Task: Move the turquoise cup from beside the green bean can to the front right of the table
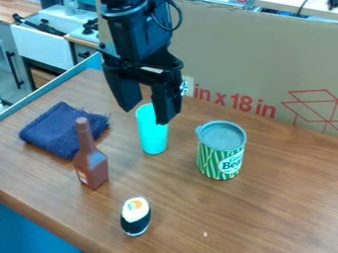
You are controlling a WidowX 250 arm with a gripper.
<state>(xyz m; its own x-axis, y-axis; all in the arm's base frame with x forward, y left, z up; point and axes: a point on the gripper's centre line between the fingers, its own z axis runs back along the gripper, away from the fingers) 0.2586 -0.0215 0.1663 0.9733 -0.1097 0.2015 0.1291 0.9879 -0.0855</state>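
The black gripper point(146, 114) hangs open over the upper middle of the table, its two fingers pointing down and well apart. Just below and behind it a turquoise cup point(153, 136) stands upright, its upper right part covered by one finger. Right of the cup is a green striped can point(221, 153) with a grey top. A brown bottle point(91, 165) stands to the lower left, in front of a folded dark blue cloth point(59, 129). Nearest the camera is a sushi piece point(136, 217) with a white top and a dark wrap.
A large cardboard panel point(244, 59) with red print rises along the back edge of the wooden table point(271, 197). A blue rim point(49, 91) runs along the left edge. Beyond it are a white sink point(46, 47) and grey cabinets at the upper left.
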